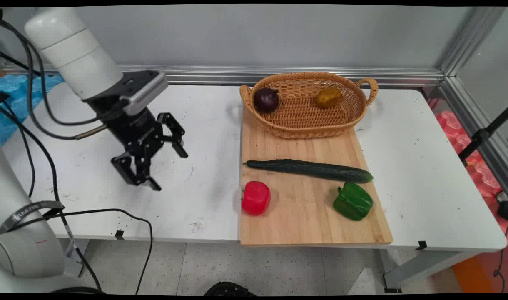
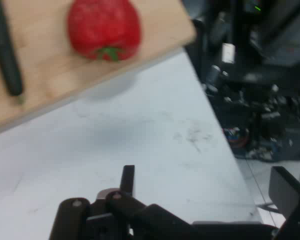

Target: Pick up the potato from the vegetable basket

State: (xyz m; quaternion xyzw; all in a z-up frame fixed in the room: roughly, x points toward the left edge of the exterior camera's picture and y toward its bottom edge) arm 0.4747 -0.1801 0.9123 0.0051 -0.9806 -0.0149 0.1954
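My black gripper (image 1: 169, 170) hangs open over the bare white table (image 1: 204, 137), left of the wooden cutting board (image 1: 304, 216), with nothing between its fingers. The nearest thing is a red bell pepper (image 1: 256, 198) at the board's near left corner; in the hand view the red pepper (image 2: 104, 28) lies at the top with the board's edge (image 2: 50, 85) beneath it. A long dark cucumber (image 1: 310, 169) lies across the board, its tip (image 2: 7, 60) showing in the hand view. A green bell pepper (image 1: 353, 201) sits at the board's right.
A wicker basket (image 1: 308, 125) stands at the board's far end, holding a dark purple onion (image 1: 266, 100) and a yellow-brown fruit (image 1: 328, 97). Black cables (image 1: 50, 166) hang at the left. The table's near edge (image 1: 154, 239) runs just below the gripper.
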